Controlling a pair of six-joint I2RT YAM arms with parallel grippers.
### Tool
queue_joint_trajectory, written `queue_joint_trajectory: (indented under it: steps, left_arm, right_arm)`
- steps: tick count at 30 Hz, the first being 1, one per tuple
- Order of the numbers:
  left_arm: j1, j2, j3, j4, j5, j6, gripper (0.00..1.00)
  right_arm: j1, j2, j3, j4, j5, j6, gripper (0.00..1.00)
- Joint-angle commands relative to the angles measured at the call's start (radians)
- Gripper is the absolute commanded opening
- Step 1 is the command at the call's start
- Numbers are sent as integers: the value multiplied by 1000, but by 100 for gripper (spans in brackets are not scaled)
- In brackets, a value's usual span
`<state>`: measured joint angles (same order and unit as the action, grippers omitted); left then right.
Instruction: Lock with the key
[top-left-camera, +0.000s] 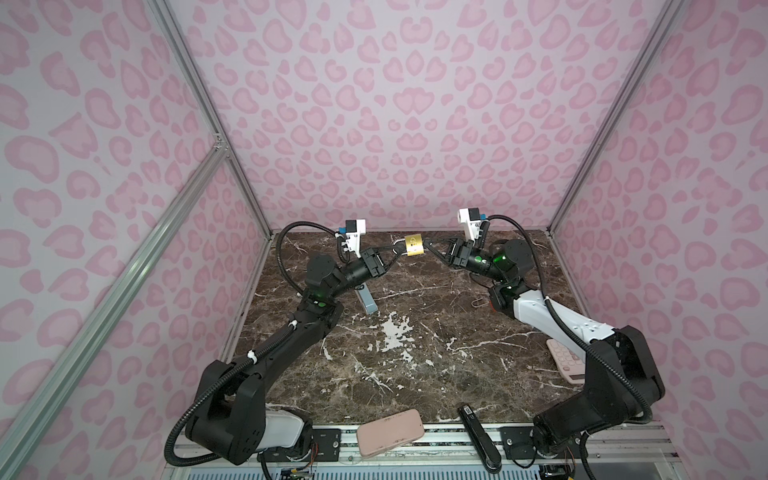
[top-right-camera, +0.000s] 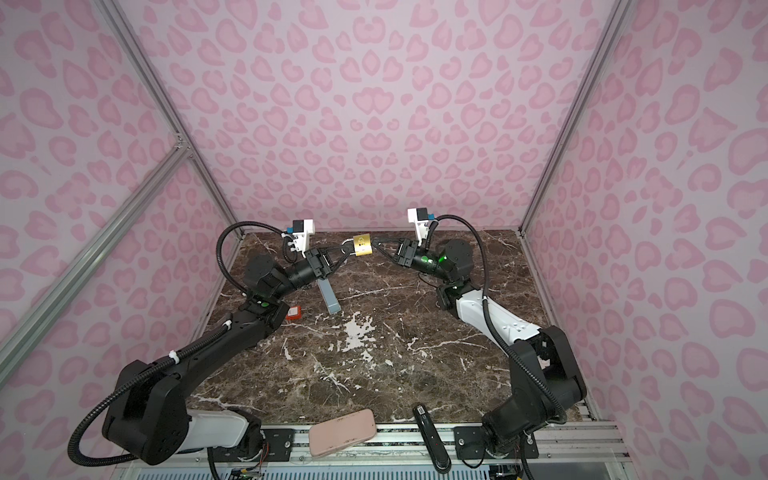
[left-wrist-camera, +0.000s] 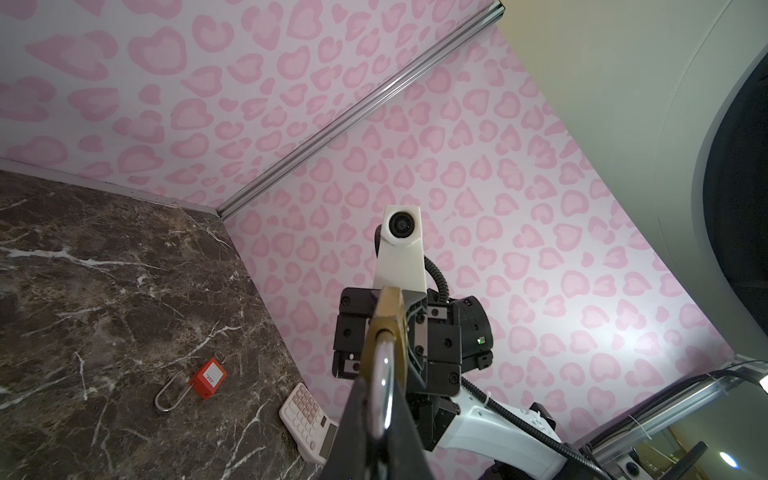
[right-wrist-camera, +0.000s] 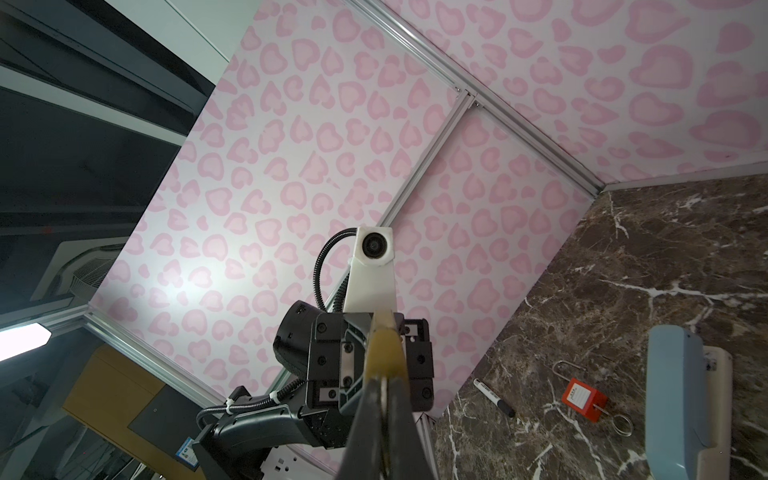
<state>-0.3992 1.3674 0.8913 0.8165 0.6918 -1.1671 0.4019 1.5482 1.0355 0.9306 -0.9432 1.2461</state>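
Bimanual locking set-up, seen in both top views and both wrist views. The dark marble surface (top-left-camera: 415, 353) carries the loose items. The left arm (top-left-camera: 291, 345) and right arm (top-left-camera: 552, 320) reach toward its far edge and meet about midway along it.

A pink calculator (top-left-camera: 565, 361) lies at the right edge and a red safety padlock (top-right-camera: 293, 312) near the left edge. Neither is engaged.

The brass padlock (top-left-camera: 414, 246) is held in the air above the far edge, between the two arms and clear of the surface. The left claw (top-left-camera: 397, 248) is pressed together on the steel shackle (left-wrist-camera: 384, 374). The right claw (top-left-camera: 428, 245) is pressed together at the opposite end of the brass body. It pinches a thin silver blade, judged to be the key (right-wrist-camera: 384, 399).

Whether the shackle is fully seated in the body cannot be told from these views.

Judged step: turning the key to lock.

- The right wrist should roll about the key's own axis, with no sideways or pulling load, so the blade neither bends nor backs out of the keyway.
- The left claw should act as the fixed reaction point, resisting the twist without drifting.
- If the shackle is not seated, a gentle push of the two claws toward each other should precede the turn.
- Main risk: the thin key slipping between the fingers (right-wrist-camera: 365, 415).
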Motion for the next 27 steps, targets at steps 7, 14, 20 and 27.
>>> queue_joint_trajectory:
  steps: [7, 14, 20, 27]
  left_arm:
    - [15, -3, 8, 53, -34, 3, 4]
    - [17, -4, 7, 53, -29, 4, 4]
    - [20, -7, 0, 47, -28, 8, 4]
    - [20, -11, -17, -1, -36, 28, 4]
  right_arm:
    - [-21, 3, -11, 83, 4, 29, 0]
    - [-29, -2, -21, 84, 3, 28, 0]
    - [-46, -9, -35, 87, 4, 29, 0]
    - [-76, -29, -58, 73, 4, 23, 0]
